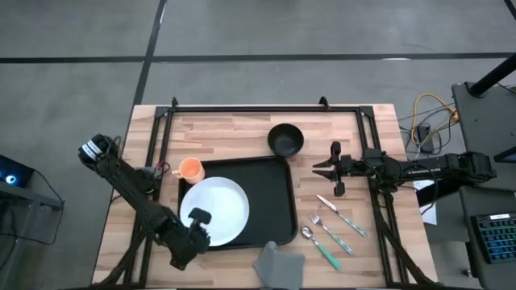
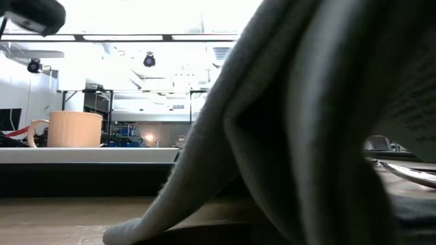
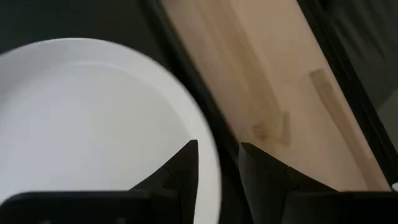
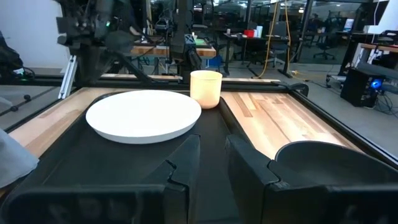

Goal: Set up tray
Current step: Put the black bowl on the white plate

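The black tray [image 1: 270, 201] lies in the middle of the table. The white plate [image 1: 216, 209] rests flat on the tray's left half. My left gripper [image 1: 198, 225] is open above the plate's near-left rim; in the left wrist view [image 3: 219, 148] one finger is over the plate [image 3: 93, 124] and one is outside it. My right gripper [image 1: 319, 168] is open and holds nothing. It is level just off the tray's far-right corner, pointing left across the tray [image 4: 124, 168] toward the plate [image 4: 143, 115]. My left gripper has its fingers at the plate's near-left rim [image 3: 210, 168]. A dark gap shows between the rim and the outer finger [image 3: 261, 174]. Whether either finger touches the plate, I cannot tell. The plate lies flat on the tray.
An orange cup [image 1: 190, 168] stands at the tray's far-left corner. A black bowl [image 1: 285, 138] sits on the table beyond the tray, close to my right gripper. A fork [image 1: 342, 214] and a spoon [image 1: 320, 246] lie right of the tray. A grey napkin [image 1: 278, 263] lies at the near edge and fills the low view [image 2: 306, 122].
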